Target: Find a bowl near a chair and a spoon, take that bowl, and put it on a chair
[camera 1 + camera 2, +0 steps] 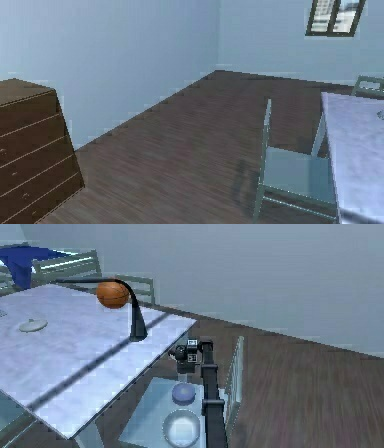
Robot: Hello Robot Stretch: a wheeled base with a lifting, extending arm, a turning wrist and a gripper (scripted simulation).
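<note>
Pale blue walls and a dark wood floor (170, 130) close the room, with a brown dresser (35, 145) and a small window (335, 17) ahead. My gripper (186, 364) sits at the far end of my arm (212, 409), seen against the seat of a grey-blue chair (148, 414). I cannot tell whether my fingers are apart or together, nor whether they hold anything. Just below my fingers in the picture, a small bluish rounded thing (182, 394) lies on that seat. A pale bowl (182, 431) sits further back along my arm on the same seat. Beyond my fingers, toward the arm side view's left, stands a pale table (70, 364) carrying an orange ball (112, 293), a black curved stand (136, 319) and a flat grey dish (33, 325).
</note>
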